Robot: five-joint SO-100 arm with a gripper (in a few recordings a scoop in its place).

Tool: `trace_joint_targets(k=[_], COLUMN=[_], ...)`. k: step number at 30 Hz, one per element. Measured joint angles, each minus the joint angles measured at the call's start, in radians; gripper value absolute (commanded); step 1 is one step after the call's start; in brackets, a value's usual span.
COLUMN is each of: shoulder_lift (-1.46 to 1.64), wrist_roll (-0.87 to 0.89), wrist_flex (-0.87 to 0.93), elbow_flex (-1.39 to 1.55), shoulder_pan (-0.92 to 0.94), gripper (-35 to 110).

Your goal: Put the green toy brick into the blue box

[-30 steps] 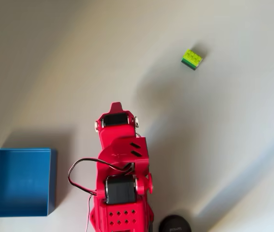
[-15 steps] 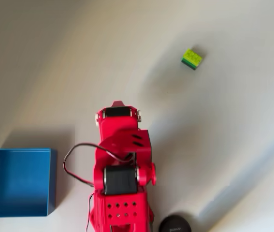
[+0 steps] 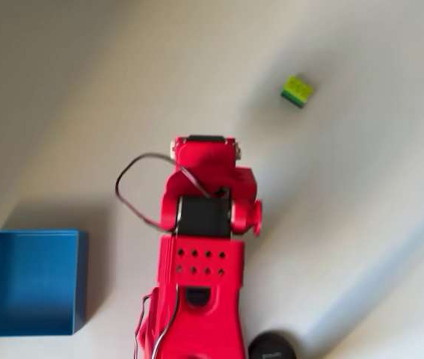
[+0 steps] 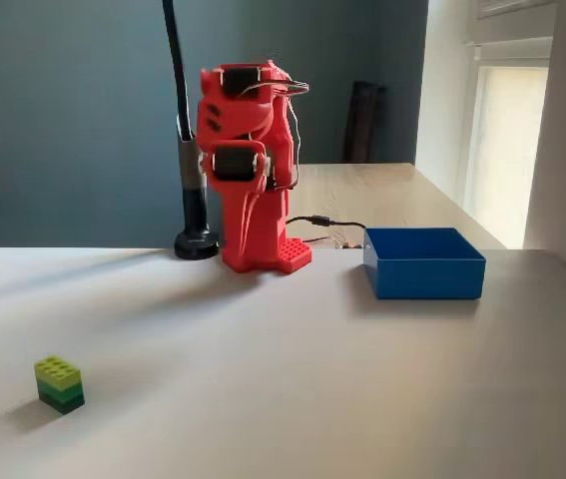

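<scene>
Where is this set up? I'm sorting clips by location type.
Probably a room in a home or small office, not a factory: a plain pale table before a dark teal wall, a bright window at right, and a wooden surface behind the red arm.

I see the green toy brick [image 4: 59, 384] upright on the table [image 4: 283, 399], studs up, well apart from my folded hand [image 4: 253, 215]; the blue box [image 4: 423, 262] sits open-topped on the hand's other side.

Your overhead view is soft and slightly blurred, the red arm [image 3: 204, 254] most of all. Daylight from the window [image 4: 507, 130] at the fixed view's right rakes the table [image 4: 263, 399], throwing long pale shadows leftward; the back wall [image 4: 63, 110] stays dim.
</scene>
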Motion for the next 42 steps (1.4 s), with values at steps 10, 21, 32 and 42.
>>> trace_joint_targets(k=[10, 21, 32, 42], shoulder_lift=[-0.244, -0.463, -0.609, -0.773], wrist_roll=[0.006, 0.061, 0.055, 0.081], wrist_flex=[0.006, 0.006, 0.006, 0.006], elbow_flex=[-0.160, -0.377, -0.531, -0.669], shoulder_pan=[0.110, 0.215, 0.321, 0.348], gripper=[4, 17, 34, 34])
